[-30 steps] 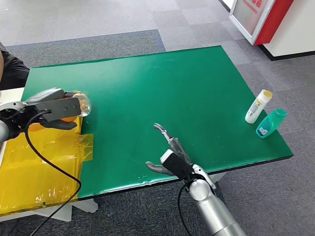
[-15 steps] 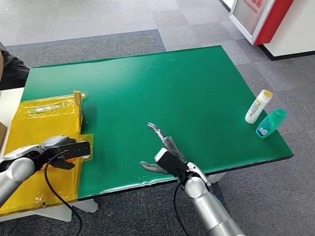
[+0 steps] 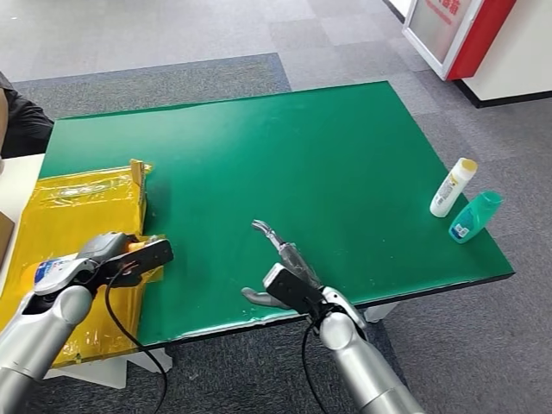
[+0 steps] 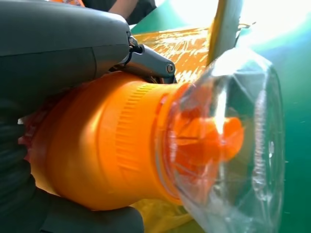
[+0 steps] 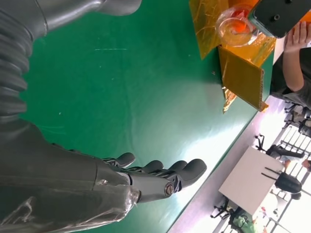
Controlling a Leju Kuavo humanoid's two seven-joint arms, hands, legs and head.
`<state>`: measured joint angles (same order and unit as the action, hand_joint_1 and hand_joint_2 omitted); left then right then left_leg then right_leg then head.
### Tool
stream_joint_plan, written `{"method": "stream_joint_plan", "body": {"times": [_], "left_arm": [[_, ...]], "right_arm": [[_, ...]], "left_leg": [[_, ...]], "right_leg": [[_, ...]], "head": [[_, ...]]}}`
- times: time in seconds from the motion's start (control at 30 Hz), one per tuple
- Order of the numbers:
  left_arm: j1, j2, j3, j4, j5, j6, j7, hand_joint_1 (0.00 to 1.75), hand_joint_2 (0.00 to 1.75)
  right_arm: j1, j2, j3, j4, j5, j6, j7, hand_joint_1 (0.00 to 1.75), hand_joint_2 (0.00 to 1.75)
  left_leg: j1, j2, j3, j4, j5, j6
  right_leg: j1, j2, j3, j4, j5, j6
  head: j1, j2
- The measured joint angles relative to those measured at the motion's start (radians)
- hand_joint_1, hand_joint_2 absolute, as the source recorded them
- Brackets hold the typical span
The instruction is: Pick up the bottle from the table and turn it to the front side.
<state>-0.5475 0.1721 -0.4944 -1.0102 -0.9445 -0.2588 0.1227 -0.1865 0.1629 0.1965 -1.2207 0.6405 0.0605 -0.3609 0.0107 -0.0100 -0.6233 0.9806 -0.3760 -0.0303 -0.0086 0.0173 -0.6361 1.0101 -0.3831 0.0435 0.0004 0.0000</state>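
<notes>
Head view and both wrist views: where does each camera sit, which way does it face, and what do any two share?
Head view: high on the body, looking down at the green table; both arms, left robot hand, right robot hand.
Left wrist view: behind the left robot hand, close on the orange bottle it grips.
Right wrist view: behind the open right robot hand, across the table.
Shared: bottle, yellow sheet.

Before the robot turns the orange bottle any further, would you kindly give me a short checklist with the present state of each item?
1. Left robot hand grips the orange bottle: ok.
2. Clear cap on the bottle: ok.
3. Bottle's front side faces forward: cannot tell.
4. Right robot hand holds nothing, fingers apart over the green table: ok.
5. White bottle and teal bottle lie far from both hands: ok.
6. Person's hand is away from the bottle: ok.
</notes>
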Motion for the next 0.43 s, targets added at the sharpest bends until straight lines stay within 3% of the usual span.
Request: {"method": "stream_joint_plan", "body": {"times": [0.2,0.43], "left_arm": [[0.064,-0.078,0.079,-0.013,-0.052,0.013,-0.025,0.0,1.75],[0.13,-0.092,0.125,-0.081,-0.007,0.029,-0.126,0.0,1.75]], "right_arm": [[0.01,0.0,-0.001,-0.002,0.006,0.0,0.002,0.0,1.75],[0.027,0.0,-0.004,-0.017,0.004,-0.004,0.005,0.0,1.75]], "left_leg": [[0.0,0.0,-0.001,0.0,0.0,0.0],[0.0,0.0,-0.001,0.0,0.0,0.0]], "right_leg": [[0.0,0.0,-0.001,0.0,0.0,0.0],[0.0,0.0,-0.002,0.0,0.0,0.0]], "head": [[0.0,0.0],[0.0,0.0]]}}
